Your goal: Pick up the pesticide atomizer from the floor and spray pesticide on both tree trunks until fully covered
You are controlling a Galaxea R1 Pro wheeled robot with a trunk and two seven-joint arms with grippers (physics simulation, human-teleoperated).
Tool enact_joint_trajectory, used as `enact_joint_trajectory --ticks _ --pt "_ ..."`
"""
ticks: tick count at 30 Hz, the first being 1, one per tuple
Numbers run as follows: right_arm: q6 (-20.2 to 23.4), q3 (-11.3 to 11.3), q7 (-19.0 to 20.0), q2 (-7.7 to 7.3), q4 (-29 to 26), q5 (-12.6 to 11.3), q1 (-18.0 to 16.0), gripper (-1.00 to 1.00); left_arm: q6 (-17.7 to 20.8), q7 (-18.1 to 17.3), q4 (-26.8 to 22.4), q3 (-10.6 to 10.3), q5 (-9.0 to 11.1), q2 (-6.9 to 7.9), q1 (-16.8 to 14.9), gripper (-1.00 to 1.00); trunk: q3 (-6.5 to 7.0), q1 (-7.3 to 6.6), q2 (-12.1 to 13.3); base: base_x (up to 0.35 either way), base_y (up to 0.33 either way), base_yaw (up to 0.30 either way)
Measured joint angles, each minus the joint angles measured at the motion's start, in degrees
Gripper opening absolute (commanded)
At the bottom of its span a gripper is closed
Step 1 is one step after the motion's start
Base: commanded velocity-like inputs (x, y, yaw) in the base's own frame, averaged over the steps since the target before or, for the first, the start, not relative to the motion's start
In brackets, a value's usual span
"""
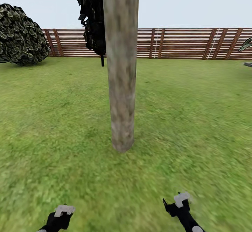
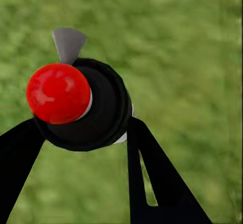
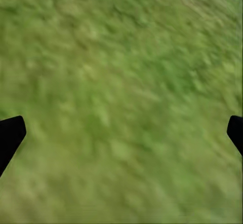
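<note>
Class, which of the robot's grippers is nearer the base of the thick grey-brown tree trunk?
Right, marginally. The left gripper sits low and left of the grey-brown mottled tree trunk; the right gripper sits low and right, about as far off.

— Where are my arms?
— Both low at the near edge of the head view, forearms angled forward. Left pincer (image 1: 62,211) is clamped, fingers (image 2: 152,178) pressed either side of the pesticide atomizer (image 2: 81,105).
— And my right?
— Right pincer (image 1: 176,202) empty, fingertips (image 3: 10,135) spread wide, pointing down.
</note>
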Motion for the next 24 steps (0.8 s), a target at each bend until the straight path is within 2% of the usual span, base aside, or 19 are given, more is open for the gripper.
enact_joint_trajectory --ticks 1,3,4,6,7,9,10,12,14,15,16,17,22,24 --pt "0.10 0.69 0.42 0.00 -0.93 1.75 0.01 1.00 0.08 -1.63 -0.27 -0.55 -1.45 0.00 -0.61 -1.00 -0.01 0.00 0.00 0.000 0.000 0.000" --pt "1.13 2.70 4.08 0.04 -3.75 8.67 -0.14 1.00 0.50 -8.55 -1.12 -2.45 -7.88 0.10 -3.50 -1.00 0.00 0.00 0.00 0.000 0.000 0.000" --pt "1.65 2.99 5.58 0.06 -4.32 10.36 -0.27 1.00 0.65 -10.48 -1.21 -2.78 -9.74 0.13 -4.31 -1.00 0.00 0.00 0.00 0.000 0.000 0.000" --pt "4.78 3.56 12.84 0.22 -6.43 15.84 -1.57 1.00 1.79 -18.64 -1.46 -3.59 -15.87 0.20 -7.56 -1.00 0.01 0.00 0.00 0.000 0.000 0.000" --pt "5.77 3.63 14.91 0.25 -7.06 16.96 -2.11 1.00 2.25 -20.80 -1.48 -3.73 -17.74 0.21 -8.38 -1.00 0.00 0.00 0.00 0.000 0.000 0.000" --pt "9.47 3.76 22.61 0.32 -9.69 19.93 -4.42 1.00 4.49 -28.73 -1.64 -3.97 -24.04 0.26 -11.19 -1.00 0.00 0.00 0.00 0.000 0.000 0.000" --pt "10.29 3.78 24.56 0.33 -10.33 20.48 -5.03 1.00 4.93 -30.60 -1.65 -4.01 -25.74 0.28 -11.86 -1.00 0.00 0.00 0.00 0.000 0.000 0.000" --pt "12.51 3.81 31.70 0.35 -12.27 21.59 -7.28 1.00 5.94 -36.65 -1.69 -4.05 -30.84 0.36 -14.22 -1.00 0.00 0.00 0.00 0.000 0.000 0.000" --pt "13.51 3.83 37.87 0.36 -13.38 22.25 -9.51 1.00 6.35 -41.72 -1.74 -4.11 -34.30 0.35 -16.13 -1.00 0.00 0.00 0.00 0.000 0.000 0.000" --pt "14.07 3.89 45.02 0.45 -14.07 23.03 -12.66 1.00 6.48 -49.23 -1.84 -4.13 -37.31 0.27 -18.20 -1.00 0.01 0.00 0.00 0.000 0.000 0.000" --pt "14.21 3.90 47.29 0.56 -14.20 23.17 -13.94 1.00 6.50 -52.39 -2.11 -4.24 -38.49 0.16 -18.77 -1.00 0.00 0.00 0.00 0.000 0.000 0.000" --pt "14.19 3.91 48.12 0.63 -14.18 23.22 -14.28 1.00 6.57 -53.63 -2.91 -4.23 -39.18 0.05 -18.96 -1.00 0.00 0.00 0.00 0.000 0.000 0.000" --pt "14.24 4.07 49.26 1.03 -14.10 23.14 -14.59 1.00 6.63 -55.61 -4.57 -4.39 -40.44 -0.46 -19.04 -1.00 -0.01 0.00 0.00 0.000 0.000 0.000" --pt "14.25 4.17 50.83 1.91 -14.05 23.22 -14.62 1.00 6.64 -56.43 -4.69 -4.41 -40.53 -0.55 -19.04 -1.00 -0.01 0.00 0.00 0.000 0.000 0.000"
